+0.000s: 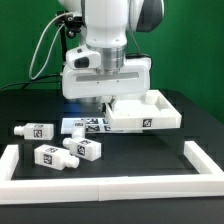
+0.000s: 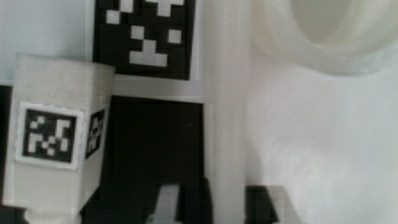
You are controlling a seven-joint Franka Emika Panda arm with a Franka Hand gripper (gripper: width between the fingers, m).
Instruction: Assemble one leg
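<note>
My gripper [image 1: 106, 101] is down at the left edge of the large white square panel [image 1: 145, 108], as seen in the exterior view. In the wrist view the two dark fingertips [image 2: 192, 205] stand close together. A thin white strip of the panel's rim [image 2: 226, 150] lies between them, so my gripper [image 2: 226, 206] looks shut on that rim. One leg [image 2: 54, 130], a white block with a square tag, lies just beside the fingers. Three more legs lie on the table in the exterior view: one [image 1: 33, 129], another [image 1: 48, 156] and a third [image 1: 86, 150].
The marker board [image 1: 85, 125] lies next to the panel and also shows in the wrist view [image 2: 151, 40]. A round hole [image 2: 347, 35] shows in the panel. A low white fence [image 1: 110, 187] borders the front and both sides of the black table.
</note>
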